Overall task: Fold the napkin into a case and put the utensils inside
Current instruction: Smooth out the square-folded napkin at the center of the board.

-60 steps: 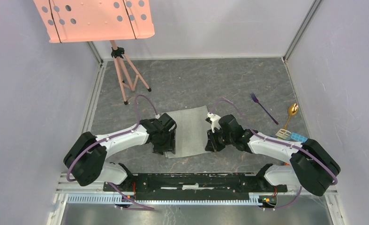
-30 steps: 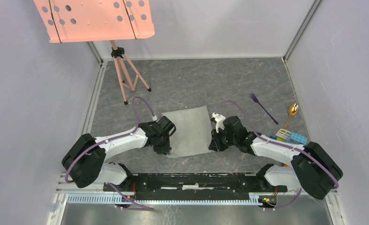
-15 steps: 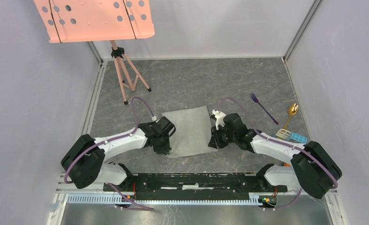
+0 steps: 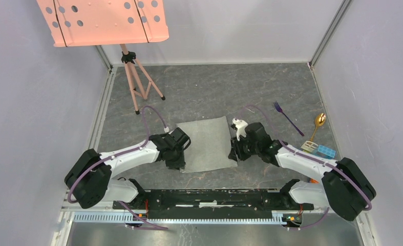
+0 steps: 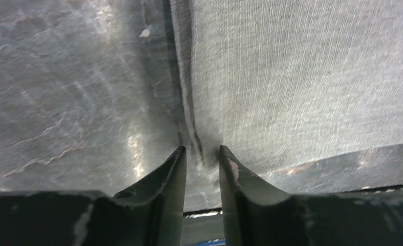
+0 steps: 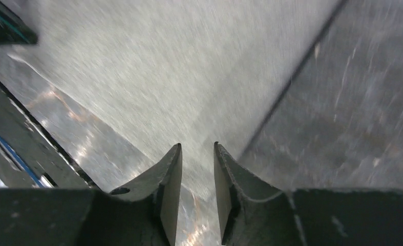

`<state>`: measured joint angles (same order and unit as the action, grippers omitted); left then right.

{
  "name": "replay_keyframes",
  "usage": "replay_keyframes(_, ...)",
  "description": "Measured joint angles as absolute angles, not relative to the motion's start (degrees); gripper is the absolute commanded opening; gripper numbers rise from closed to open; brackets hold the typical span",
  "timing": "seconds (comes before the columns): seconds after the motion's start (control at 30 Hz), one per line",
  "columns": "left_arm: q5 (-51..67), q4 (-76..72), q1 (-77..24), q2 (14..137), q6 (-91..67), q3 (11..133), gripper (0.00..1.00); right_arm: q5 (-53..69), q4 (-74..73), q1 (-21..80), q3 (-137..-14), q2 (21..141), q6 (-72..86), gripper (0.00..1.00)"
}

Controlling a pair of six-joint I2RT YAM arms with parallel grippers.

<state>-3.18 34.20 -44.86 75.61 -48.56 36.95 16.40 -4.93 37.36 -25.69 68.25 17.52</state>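
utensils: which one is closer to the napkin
The purple fork; the gold-bowled spoon lies farther right of the napkin, beside the toy blocks.

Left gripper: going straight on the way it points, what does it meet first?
The napkin: its left edge runs into the narrow gap between the left gripper's fingertips, so it meets that edge almost at once. Depth is unclear; it may already touch.
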Motion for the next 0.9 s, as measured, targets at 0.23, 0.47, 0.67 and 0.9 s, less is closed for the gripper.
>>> replay_keyframes(0.23, -3.8, 44.5, -42.7, 73.6, -46.2, 48.2, 0.34, 19.6, -1.9, 34.2, -42.5, 81.2, 16.4, 0.34)
replay_keyframes(0.47, 0.9, 40.6, -31.2, 84.4, -40.4, 61.9, 0.2, 25.2, 4.2, 28.2, -51.6, 96.3, 18.9, 0.19)
replay_keyframes(0.67, 3.4, 36.8, -25.8, 96.9, -37.7, 65.6, 0.13, 28.8, 6.3, 25.5, -55.7, 102.9, 20.4, 0.17)
replay_keyframes(0.9, 2.5, 33.6, -22.5, 102.7, -36.5, 66.4, 0.05, 30.5, 8.1, 22.4, -56.9, 107.3, 20.3, 0.16)
